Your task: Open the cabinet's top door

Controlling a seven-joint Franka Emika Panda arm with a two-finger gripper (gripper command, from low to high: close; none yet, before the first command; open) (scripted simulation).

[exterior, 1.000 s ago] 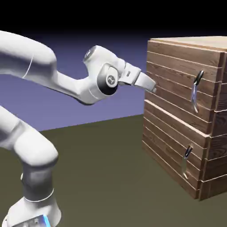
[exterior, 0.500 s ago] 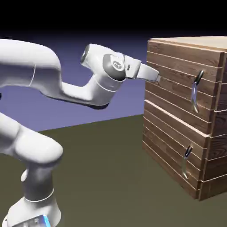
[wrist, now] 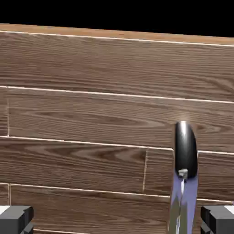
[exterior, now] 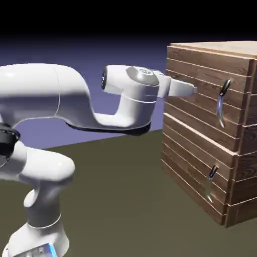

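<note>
Behind everything, a plain blue-violet backdrop is fading to black above a dull olive desk (exterior: 110, 201). Reading from left to right in the exterior view, the white arm (exterior: 60, 100) is rising from the lower left and reaching level toward the right, where its hand (exterior: 193, 91) is hovering just in front of the cabinet (exterior: 201, 190), a big box of brown planks filling the right side. The top door (exterior: 196, 108) is sitting shut, flush with the cabinet front, and its long curved silver handle (exterior: 221, 103) with a dark tip is lying to the right of the hand, apart from it. Below it, the shorter panel's smaller handle (exterior: 211, 183) is showing. In the hand view, the two grey fingertips (wrist: 16, 218) are standing wide apart at the bottom corners and holding nothing; the handle (wrist: 185, 183) is sitting close to the right fingertip rather than midway between them. That offset looks like the main risk: if the hand is pushing forward from here, the right finger may be striking the handle or the planks instead of straddling it, and closing off-centre could mean a slipping, glancing grip. Drifting lower could also bring it to the wrong panel.
</note>
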